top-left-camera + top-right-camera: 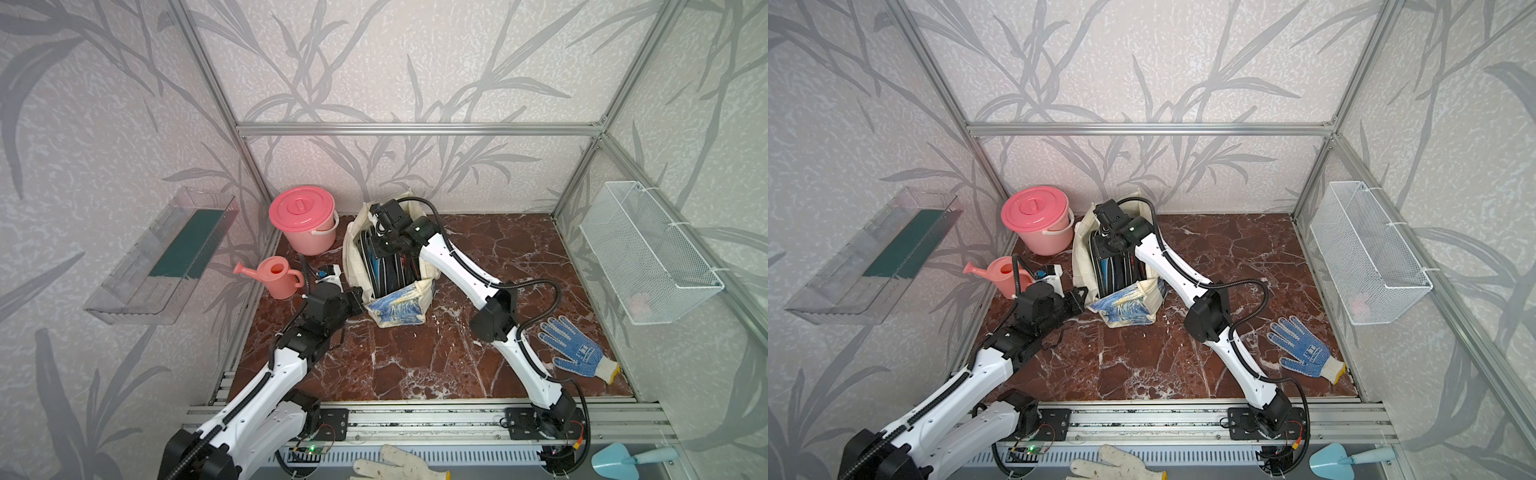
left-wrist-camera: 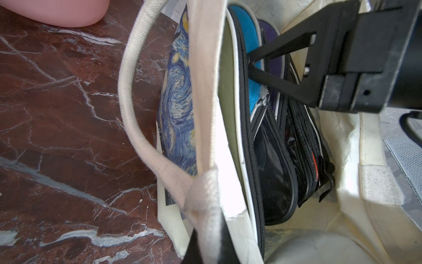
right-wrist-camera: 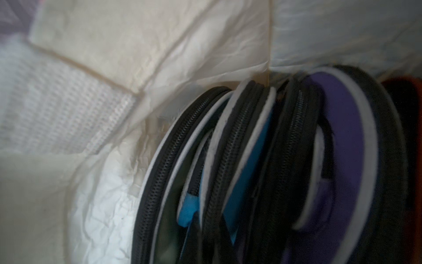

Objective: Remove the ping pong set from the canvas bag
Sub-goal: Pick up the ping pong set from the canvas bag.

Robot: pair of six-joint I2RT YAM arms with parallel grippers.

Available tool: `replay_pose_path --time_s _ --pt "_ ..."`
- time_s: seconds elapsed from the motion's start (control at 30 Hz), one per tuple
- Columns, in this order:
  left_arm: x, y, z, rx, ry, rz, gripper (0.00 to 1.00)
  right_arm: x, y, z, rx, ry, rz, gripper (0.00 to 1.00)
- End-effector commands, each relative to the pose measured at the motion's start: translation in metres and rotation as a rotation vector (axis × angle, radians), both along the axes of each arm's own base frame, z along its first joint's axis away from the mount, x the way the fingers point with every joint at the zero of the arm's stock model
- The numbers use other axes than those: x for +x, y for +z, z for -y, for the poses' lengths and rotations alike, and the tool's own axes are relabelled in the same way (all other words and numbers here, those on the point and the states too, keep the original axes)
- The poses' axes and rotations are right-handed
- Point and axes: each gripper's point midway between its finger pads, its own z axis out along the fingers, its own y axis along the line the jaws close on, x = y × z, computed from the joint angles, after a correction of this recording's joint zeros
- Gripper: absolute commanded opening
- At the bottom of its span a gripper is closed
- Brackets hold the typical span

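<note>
While my left pincer (image 1: 360,301) is clenched on the rim of the canvas bag (image 1: 398,309), at the corner where its white rope handle (image 2: 130,91) joins, my right pincer (image 2: 250,62) is down in the bag's open mouth. Its tips are pressed together on the black zipper edge of the teal case (image 2: 242,29), which stands between the olive case (image 2: 228,96) and the purple case (image 2: 270,32). All of the ping pong set (image 1: 386,270) that I can see stands on edge inside the bag, packed side by side. A clear case (image 2: 271,173) sits lower among the others. The bag stands upright on the marble table (image 1: 415,365), near the back wall, with the pink bucket (image 1: 301,216) just beside it. The pink watering can (image 1: 277,277) is next to my left wrist. A blue glove (image 1: 575,349) lies well apart from the bag, beside my right arm.
</note>
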Motion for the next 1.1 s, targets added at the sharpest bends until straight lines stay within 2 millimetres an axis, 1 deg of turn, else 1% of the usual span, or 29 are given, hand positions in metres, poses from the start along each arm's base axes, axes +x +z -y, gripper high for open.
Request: replay_pose_path --time_s 0.0,0.07,0.27,0.33,0.6,0.73,0.93,1.07 --pt "-0.007 -0.003 0.000 0.028 -0.021 -0.001 0.00 -0.001 -0.020 0.002 -0.035 -0.007 -0.033 0.00" --pt "-0.007 -0.003 -0.003 0.034 -0.002 -0.002 0.00 -0.004 -0.006 0.003 -0.020 -0.004 -0.020 0.00" --pt "-0.005 -0.003 -0.013 0.070 0.047 -0.018 0.00 -0.014 0.047 0.008 0.042 0.008 0.034 0.00" --pt "-0.005 -0.003 -0.012 0.078 0.037 -0.019 0.00 -0.018 0.064 0.011 0.063 0.011 0.050 0.00" --pt "-0.005 0.005 -0.021 0.099 0.081 -0.004 0.00 -0.033 0.128 0.027 0.126 0.021 0.122 0.00" --pt "-0.004 0.004 -0.024 0.101 0.098 -0.008 0.00 -0.041 0.148 0.032 0.152 0.028 0.141 0.00" --pt "-0.003 0.004 -0.027 0.106 0.118 -0.007 0.00 -0.048 0.168 0.042 0.154 0.033 0.176 0.00" --pt "-0.003 0.004 -0.031 0.123 0.134 0.002 0.00 -0.052 0.188 0.053 0.168 0.031 0.210 0.00"
